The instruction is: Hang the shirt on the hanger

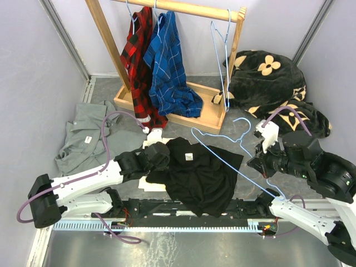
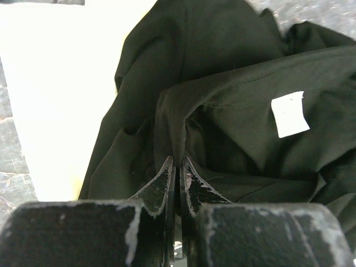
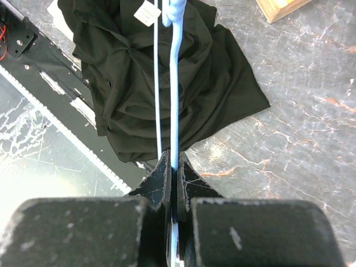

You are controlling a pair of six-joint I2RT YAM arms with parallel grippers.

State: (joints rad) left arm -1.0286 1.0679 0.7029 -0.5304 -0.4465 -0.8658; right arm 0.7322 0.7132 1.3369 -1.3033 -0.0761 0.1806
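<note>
The black shirt [image 1: 201,177] lies crumpled at the table's front middle, its white label [image 1: 189,157] facing up. My left gripper [image 1: 161,153] is shut on a fold of the shirt [image 2: 233,117] near the collar, at the shirt's left edge. My right gripper [image 1: 257,162] is shut on the wire of the light-blue hanger [image 1: 222,150], which slants from the gripper over the shirt's upper right. In the right wrist view the hanger wire [image 3: 175,83] runs up from the shut gripper [image 3: 174,164] over the shirt [image 3: 139,72].
A wooden rack [image 1: 183,61] at the back holds a red plaid shirt [image 1: 139,61], a blue plaid shirt [image 1: 169,67] and an empty blue hanger [image 1: 219,55]. A grey shirt [image 1: 83,136] lies left. A black flowered blanket [image 1: 272,83] lies back right.
</note>
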